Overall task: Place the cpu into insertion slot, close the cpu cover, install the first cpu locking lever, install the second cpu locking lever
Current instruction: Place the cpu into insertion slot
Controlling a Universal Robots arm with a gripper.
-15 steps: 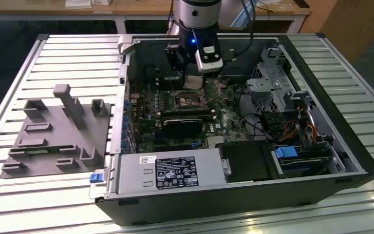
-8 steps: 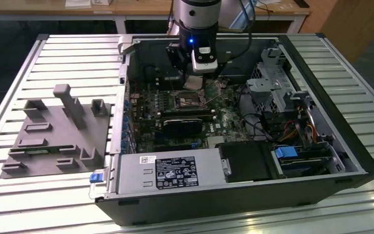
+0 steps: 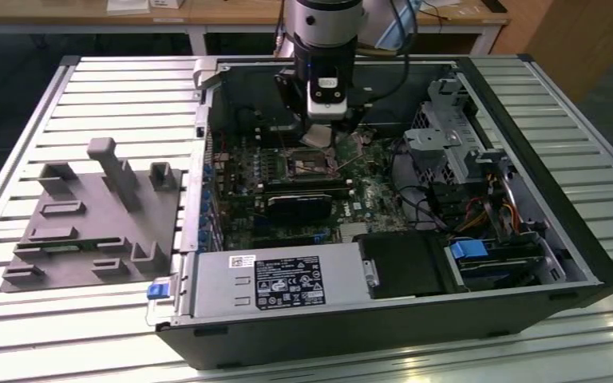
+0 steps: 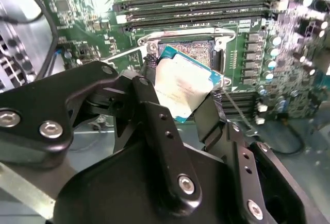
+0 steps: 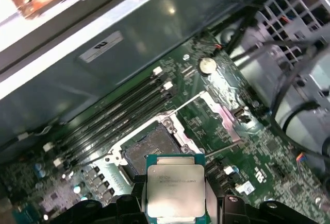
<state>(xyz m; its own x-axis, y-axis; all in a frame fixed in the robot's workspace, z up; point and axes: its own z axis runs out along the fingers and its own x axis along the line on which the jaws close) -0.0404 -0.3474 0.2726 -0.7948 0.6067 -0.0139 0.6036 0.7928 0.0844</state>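
My gripper [image 3: 318,137] hangs inside the open computer case [image 3: 562,239], just above the motherboard. It is shut on the cpu [image 4: 181,86], a flat square chip with a silver-grey top and a green edge, held by two opposite sides between black fingers [image 4: 150,98]. In the first wrist view the cpu [image 5: 175,188] hovers a little short of the insertion slot [image 5: 149,145], a dark square socket with a silvery rim. The slot [image 4: 192,48] lies bare. The cpu cover [image 5: 225,115] is folded back beside it. Two thin locking levers [image 5: 223,148] stand raised.
Long black memory slots [image 4: 196,7] run beside the socket. A black heatsink block [image 3: 298,204], the power supply [image 3: 274,283], a drive cage [image 3: 461,148] and loose cables [image 3: 424,207] crowd the case. A grey fixture plate [image 3: 93,215] rests on the slatted table at the exterior view's left.
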